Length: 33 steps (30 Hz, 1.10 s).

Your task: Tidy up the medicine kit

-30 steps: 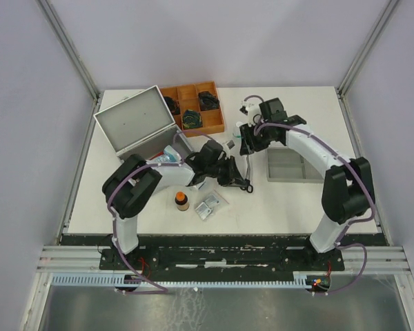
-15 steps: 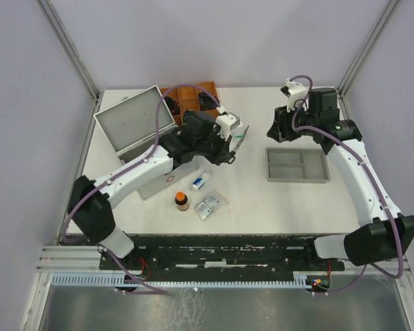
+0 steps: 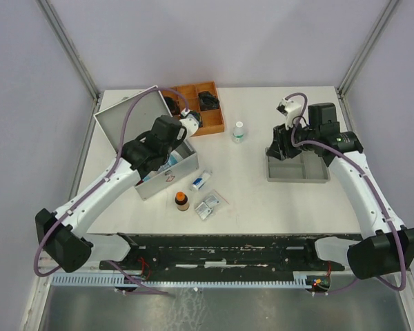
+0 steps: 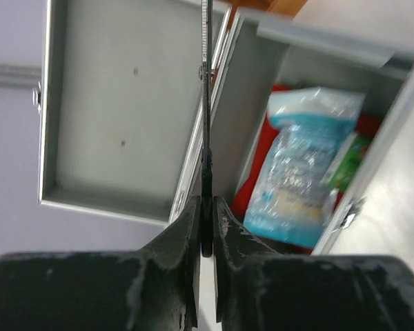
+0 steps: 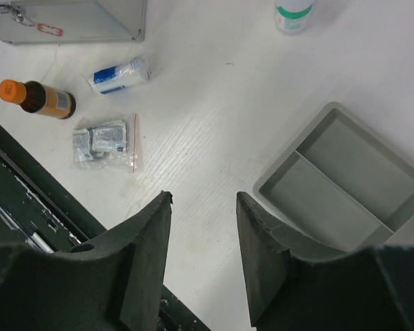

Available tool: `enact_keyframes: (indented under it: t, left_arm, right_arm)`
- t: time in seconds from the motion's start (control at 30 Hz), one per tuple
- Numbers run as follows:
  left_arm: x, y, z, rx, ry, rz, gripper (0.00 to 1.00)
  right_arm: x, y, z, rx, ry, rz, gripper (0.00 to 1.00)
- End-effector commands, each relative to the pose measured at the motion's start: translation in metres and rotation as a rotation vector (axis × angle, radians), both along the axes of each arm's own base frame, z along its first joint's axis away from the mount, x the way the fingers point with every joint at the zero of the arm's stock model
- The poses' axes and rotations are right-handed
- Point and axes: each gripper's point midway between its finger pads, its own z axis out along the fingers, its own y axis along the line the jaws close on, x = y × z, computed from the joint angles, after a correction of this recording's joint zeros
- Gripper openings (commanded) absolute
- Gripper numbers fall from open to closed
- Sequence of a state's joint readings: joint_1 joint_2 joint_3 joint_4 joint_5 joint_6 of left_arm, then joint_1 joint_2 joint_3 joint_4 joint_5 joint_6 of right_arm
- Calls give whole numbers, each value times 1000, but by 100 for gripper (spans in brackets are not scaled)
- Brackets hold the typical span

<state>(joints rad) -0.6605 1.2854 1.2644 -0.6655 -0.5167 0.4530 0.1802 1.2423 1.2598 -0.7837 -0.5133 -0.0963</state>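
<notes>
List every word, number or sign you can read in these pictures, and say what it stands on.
Nothing reads for certain.
medicine kit: red mark on its front, shape unclear.
brown bottle: label too small.
blue and white roll: print blurred.
clear pouch: contents' print too small.
white bottle: green band, no legible words.
bag inside the kit: print blurred.

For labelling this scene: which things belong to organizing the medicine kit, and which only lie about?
Job, likely: open silver-grey aluminium medicine kit; thin flat item in left jaws; brown bottle with orange cap; blue-white wrapped roll; clear bag of grey packets; white bottle with green label.
Lying about: brown wooden compartment tray; shallow grey plastic tray.
</notes>
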Motion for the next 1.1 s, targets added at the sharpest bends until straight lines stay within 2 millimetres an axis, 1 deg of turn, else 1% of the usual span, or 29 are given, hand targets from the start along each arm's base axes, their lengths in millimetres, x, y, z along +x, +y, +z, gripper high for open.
enact_keyframes:
  t: [0.0,0.1,0.33,0.43,0.57,0.67,0.7,0.77,0.93,1.07]
  left_arm:
    - [-3,63,-18,273,55,105,3]
    - [-5,79,-40,314,110,118,3]
    - [-13,100,-99,381,252,122,3]
    - [-11,102,-116,377,285,119,3]
    - [-7,104,-131,382,310,128,5]
    - [-8,103,-139,375,333,123,16]
    - [-9,101,-142,366,341,117,21]
    - [-8,101,-139,358,328,119,28]
    - [-4,102,-121,347,279,130,48]
    - [-2,100,-100,324,234,134,61]
  right_arm:
    - [-5,2,8,1,-72,61,51]
    - [-7,1,6,-6,-81,63,52]
    - [-7,0,2,-12,-79,59,52]
    - [-7,0,1,-12,-77,61,52]
    - [-8,0,-3,-13,-68,63,52]
    - [-7,-1,-9,-27,-63,70,55]
    - [-6,-2,-10,-36,-66,69,56]
    - [-3,-5,-13,-52,-67,64,59]
    - [1,-12,-24,-99,-42,41,65]
    - [5,-36,-44,-239,-3,-11,69]
